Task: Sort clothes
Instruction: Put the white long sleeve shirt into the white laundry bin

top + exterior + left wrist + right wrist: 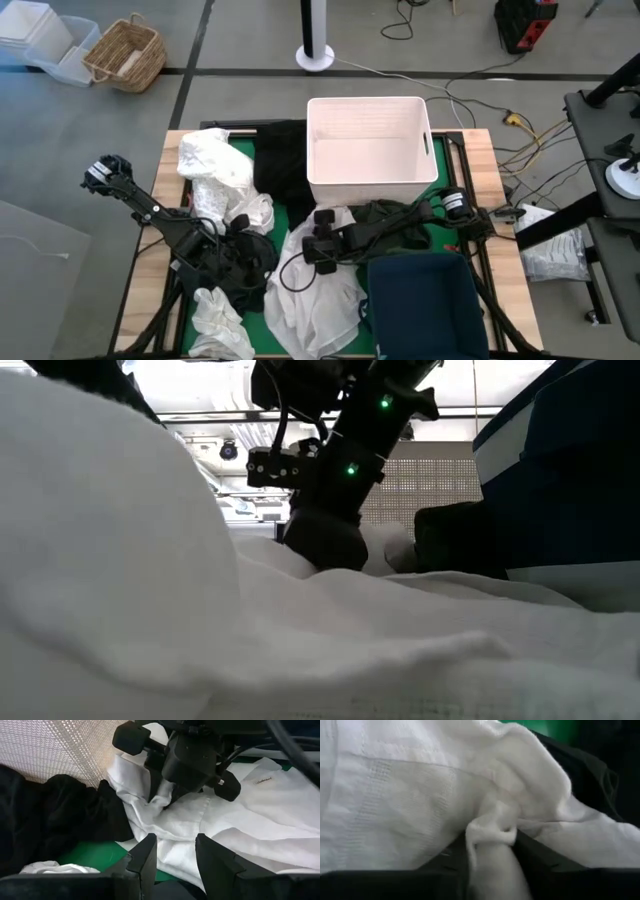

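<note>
At the middle of the table [148, 262], just in front of the white bin [368, 150], I am pinching a fold of the white garment [318, 290] in my right gripper [492, 837], fingers nearly closed on it. My left gripper [176, 856], partly open, is holding nothing. Next, I judge, comes lifting it toward a bin.

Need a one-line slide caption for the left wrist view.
Right gripper pinches a fold of the white garment beside black clothes.
</note>
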You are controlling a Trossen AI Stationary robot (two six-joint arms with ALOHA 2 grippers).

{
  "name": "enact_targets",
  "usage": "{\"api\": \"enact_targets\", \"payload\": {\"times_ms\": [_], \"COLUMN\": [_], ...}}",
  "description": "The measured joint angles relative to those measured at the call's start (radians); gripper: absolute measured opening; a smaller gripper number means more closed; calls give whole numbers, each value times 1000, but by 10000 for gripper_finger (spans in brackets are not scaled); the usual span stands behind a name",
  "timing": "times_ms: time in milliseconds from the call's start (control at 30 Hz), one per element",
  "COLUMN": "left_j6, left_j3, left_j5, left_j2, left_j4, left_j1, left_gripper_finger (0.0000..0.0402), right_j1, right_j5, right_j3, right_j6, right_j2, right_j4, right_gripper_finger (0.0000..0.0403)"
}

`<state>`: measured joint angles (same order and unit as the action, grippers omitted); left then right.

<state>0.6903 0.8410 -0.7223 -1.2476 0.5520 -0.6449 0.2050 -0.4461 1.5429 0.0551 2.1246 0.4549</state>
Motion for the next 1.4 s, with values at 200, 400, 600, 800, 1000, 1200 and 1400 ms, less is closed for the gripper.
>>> {"api": "enact_targets", "payload": {"times_ms": [200,400,600,800,1000,1200,1400], "left_j6": [0,0,0,0,-3,-25,-31], "left_j3": [0,0,0,8,37,51,51], "left_j5": [0,-1,-20,-37,-39,-54,-55], "left_j2": [0,0,0,2,3,3,4], "left_j4": [8,13,13,16,18,18,22], "left_j1": [0,0,0,0,0,0,0], "left_gripper_finger": [116,116,116,116,116,116,116], "right_j1": [13,30,42,53,53,52,53], "right_j5": [0,0,2,8,11,51,66], "right_j3": [-2,-3,-3,-6,-7,-7,-7], "right_j6": [24,25,35,42,34,33,22], "right_j2": [-26,-86,-185,-304,-417,-502,-577], "right_j4": [-13,-10,17,48,71,74,71], "right_gripper_finger": [20,16,15,14,13,13,13]}}
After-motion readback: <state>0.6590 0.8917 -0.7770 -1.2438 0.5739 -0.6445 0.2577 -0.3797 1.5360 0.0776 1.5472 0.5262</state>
